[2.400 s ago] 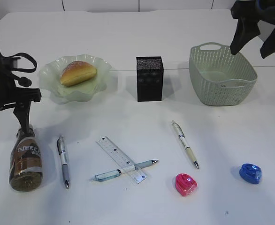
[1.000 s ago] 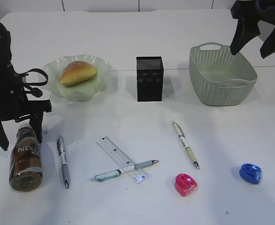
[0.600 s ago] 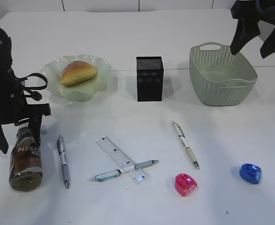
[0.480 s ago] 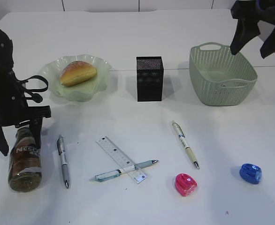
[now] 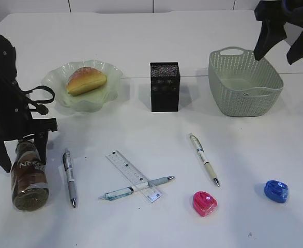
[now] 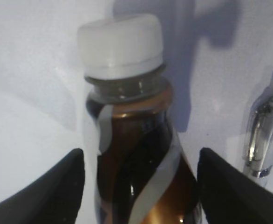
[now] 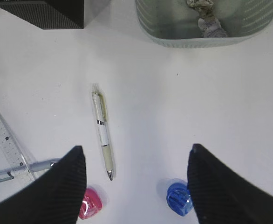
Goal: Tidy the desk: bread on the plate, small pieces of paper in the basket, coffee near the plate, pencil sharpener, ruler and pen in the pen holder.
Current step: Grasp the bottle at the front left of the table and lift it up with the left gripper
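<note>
Left tool (image 6: 139, 182) stands spread apart around the coffee bottle (image 5: 29, 173), one finger on each side of the brown body just below the neck; the left wrist view shows white counter (image 5: 156, 134) between each finger and the label, so nothing is gripped yet. The bottle lies on its side, its long axis running from the white cap (image 6: 120, 38), which points toward the plate (image 5: 82, 93), back to the base, which points away from the plate and toward the counter's near edge. The fingers straddle that axis crosswise (the right way round for a squeeze across the body). A silver pen (image 5: 69, 177) lies parallel, just beside the bottle on the side nearer the pen holder (image 5: 165, 86).

Right tool (image 7: 136, 184) is also spread wide and holds nothing, hanging high beside the basket (image 5: 244, 82), well apart from the plate. The left arm is clearly the nearer one. The bottle has yet to go beside the plate, where the bread (image 5: 86, 80) already sits.
</note>
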### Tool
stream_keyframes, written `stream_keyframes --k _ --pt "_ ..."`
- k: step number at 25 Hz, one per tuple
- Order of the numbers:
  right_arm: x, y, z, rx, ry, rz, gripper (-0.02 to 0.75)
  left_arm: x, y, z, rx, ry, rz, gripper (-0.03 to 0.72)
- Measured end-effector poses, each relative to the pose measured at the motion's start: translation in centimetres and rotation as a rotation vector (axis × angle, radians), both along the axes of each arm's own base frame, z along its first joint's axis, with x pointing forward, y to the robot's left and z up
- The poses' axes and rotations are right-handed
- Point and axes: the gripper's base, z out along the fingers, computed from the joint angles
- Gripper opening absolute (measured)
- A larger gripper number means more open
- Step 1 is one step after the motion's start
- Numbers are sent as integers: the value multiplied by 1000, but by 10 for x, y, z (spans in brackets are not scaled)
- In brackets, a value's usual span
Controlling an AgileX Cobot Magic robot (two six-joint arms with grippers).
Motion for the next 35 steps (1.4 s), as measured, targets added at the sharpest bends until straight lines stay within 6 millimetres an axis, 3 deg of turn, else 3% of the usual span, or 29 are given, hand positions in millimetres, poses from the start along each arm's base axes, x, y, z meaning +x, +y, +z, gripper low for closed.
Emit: stream_keyframes --k 20,27,35 --pt "0 0 0 0 0 0 530 2 -2 -7 -22 3 17 460" --pt "0 0 0 0 0 0 530 2 -4 -11 -37 19 -13 330" --pt "0 0 0 0 0 0 530 2 -4 -11 -45 13 -90 314"
